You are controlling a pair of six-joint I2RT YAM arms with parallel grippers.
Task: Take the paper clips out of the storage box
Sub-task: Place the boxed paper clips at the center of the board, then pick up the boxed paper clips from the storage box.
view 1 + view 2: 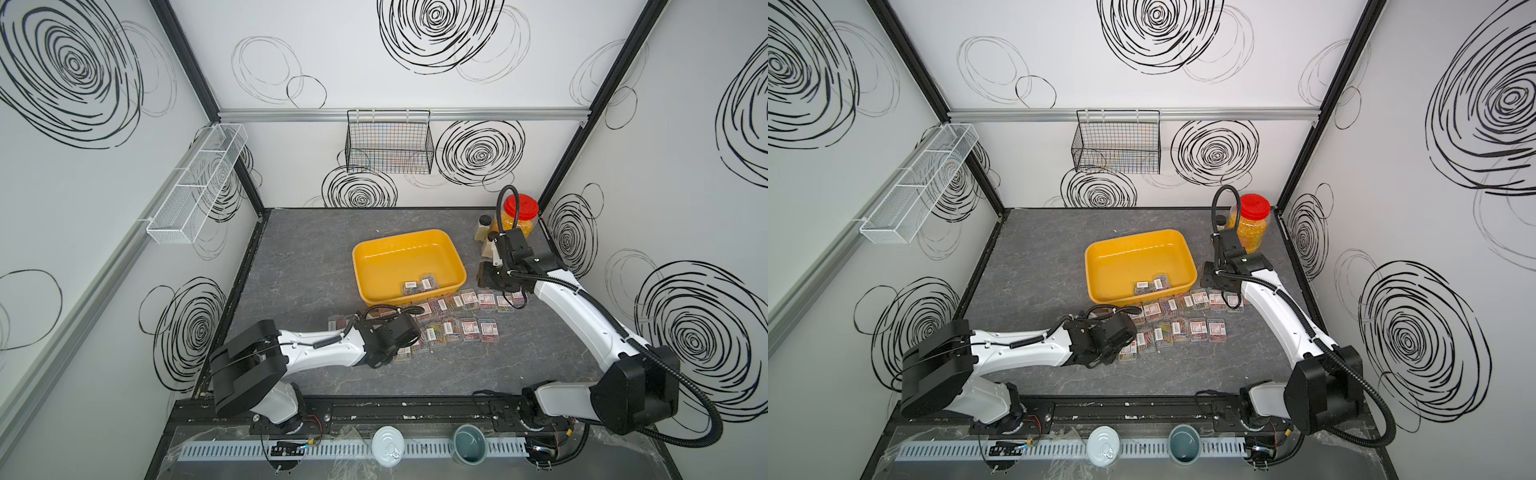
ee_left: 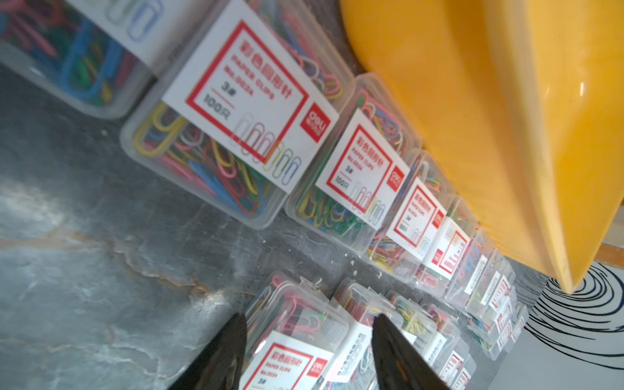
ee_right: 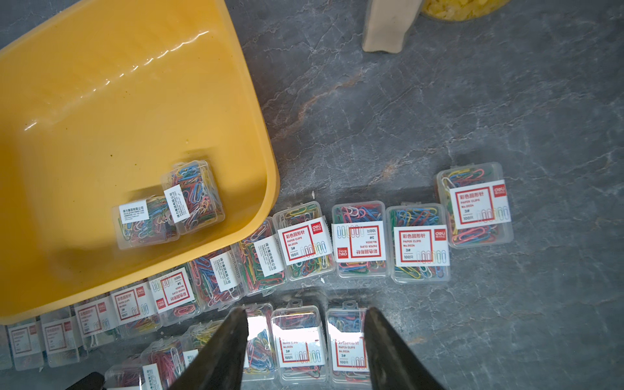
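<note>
Two cases of paper clips [image 3: 169, 206] are found in the storage box [image 3: 101, 101]; the rest are ranged beside it, judged already removed. Left gripper [image 2: 309, 324] is set astride one, grip undetermined; right gripper [image 3: 305, 314] is held parted, empty

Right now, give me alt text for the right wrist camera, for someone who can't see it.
A yellow tray holds two clear cases of coloured paper clips, while many more labelled cases lie in rows on the grey table beside it. The right gripper, its two dark fingers apart and empty, hangs above one row.
</note>
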